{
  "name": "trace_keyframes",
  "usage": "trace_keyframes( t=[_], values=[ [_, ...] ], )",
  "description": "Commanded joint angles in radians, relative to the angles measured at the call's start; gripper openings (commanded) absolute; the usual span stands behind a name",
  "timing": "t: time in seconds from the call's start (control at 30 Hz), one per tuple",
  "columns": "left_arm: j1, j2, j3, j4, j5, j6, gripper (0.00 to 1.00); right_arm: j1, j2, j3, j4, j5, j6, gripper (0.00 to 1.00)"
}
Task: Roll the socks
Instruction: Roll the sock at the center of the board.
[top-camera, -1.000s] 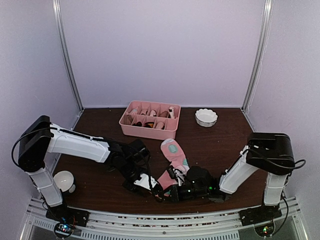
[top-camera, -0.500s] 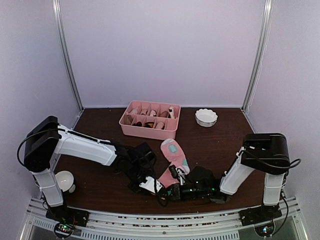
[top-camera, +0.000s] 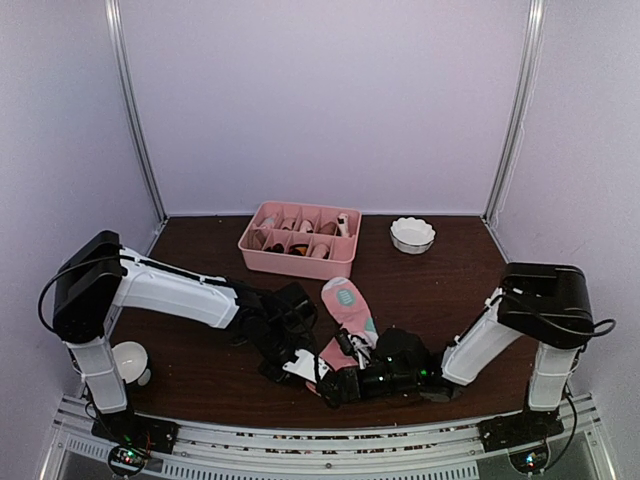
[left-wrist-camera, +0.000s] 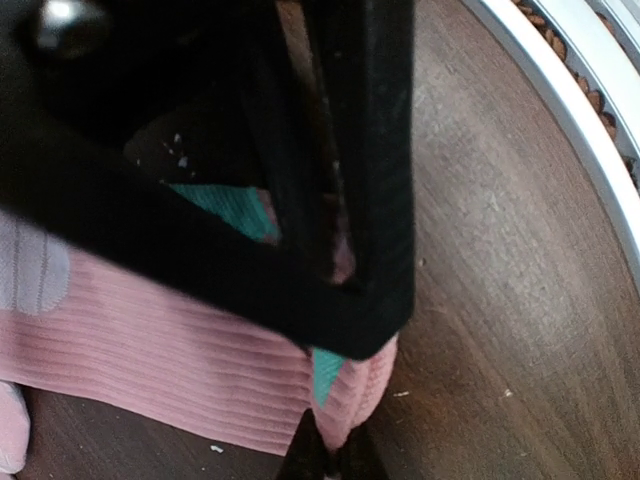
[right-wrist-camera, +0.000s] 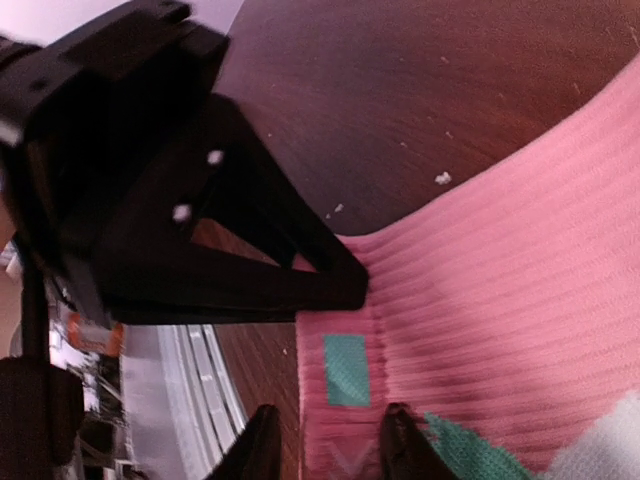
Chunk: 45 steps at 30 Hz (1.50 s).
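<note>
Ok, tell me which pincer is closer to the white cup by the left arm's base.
Left. The left pincer is to the right of the cup, shut on the near end of the pink sock. The right pincer is farther right, at the same sock end.

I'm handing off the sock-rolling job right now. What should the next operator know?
Left gripper: shut on the near end of the pink sock.
Right gripper: open, fingers either side of that same end.
The sock lies mostly flat on the table, its far end pointing toward the pink tray, apart from it.
Done: near end may be folded over; no roll formed yet.
Left: roll it. A second sock cannot be made out.
</note>
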Motion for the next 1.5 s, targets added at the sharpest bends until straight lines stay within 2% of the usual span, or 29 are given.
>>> trace_keyframes(
  t=[0.0, 0.03, 0.1, 0.13, 0.2, 0.3, 0.5, 0.73, 0.9, 1.07, 1.17, 1.33, 1.4, 1.47],
  values=[
    [-0.002, 0.024, 0.008, -0.099, -0.065, -0.037, 0.0, -0.007, -0.101, 0.041, -0.363, 0.091, -0.192, 0.47],
    [0.0, 0.022, 0.002, -0.112, -0.075, -0.047, 0.0, -0.007, -0.123, 0.055, -0.431, 0.112, -0.232, 0.57],
    [0.001, 0.016, -0.011, -0.138, -0.087, -0.067, 0.0, -0.007, -0.165, 0.101, -0.574, 0.173, -0.317, 0.97],
    [0.001, 0.013, -0.02, -0.15, -0.094, -0.078, 0.0, -0.01, -0.182, 0.129, -0.656, 0.211, -0.357, 1.0],
    [0.001, 0.003, -0.032, -0.171, -0.103, -0.1, 0.0, -0.014, -0.198, 0.185, -0.789, 0.295, -0.427, 1.0],
    [0.003, -0.012, -0.049, -0.193, -0.11, -0.123, 0.0, -0.032, -0.198, 0.259, -0.899, 0.399, -0.484, 1.0],
    [0.003, -0.011, -0.046, -0.206, -0.105, -0.152, 0.0, -0.059, -0.174, 0.324, -0.945, 0.47, -0.506, 1.0],
    [0.003, -0.015, -0.026, -0.253, -0.087, -0.169, 0.0, -0.074, -0.037, 0.473, -1.007, 0.417, -0.586, 1.0],
    [0.004, -0.055, -0.075, -0.25, -0.097, -0.203, 0.0, -0.107, 0.061, 0.62, -1.042, 0.363, -0.636, 1.0],
    [0.038, -0.07, -0.089, -0.245, -0.065, -0.228, 0.0, -0.147, 0.059, 0.681, -1.057, 0.363, -0.657, 1.0],
    [0.07, -0.044, -0.058, -0.272, -0.012, -0.228, 0.0, -0.156, -0.014, 0.621, -1.039, 0.442, -0.656, 1.0],
    [0.081, 0.007, -0.005, -0.3, 0.027, -0.211, 0.0, -0.149, -0.279, 0.371, -0.906, 0.696, -0.599, 0.99],
    [0.081, 0.031, 0.02, -0.319, 0.048, -0.203, 0.0, -0.131, -0.436, 0.197, -0.706, 0.746, -0.583, 1.0],
    [0.086, 0.054, 0.048, -0.349, 0.076, -0.193, 0.0, -0.144, -0.57, 0.001, -0.467, 0.737, -0.461, 0.99]
  ],
)
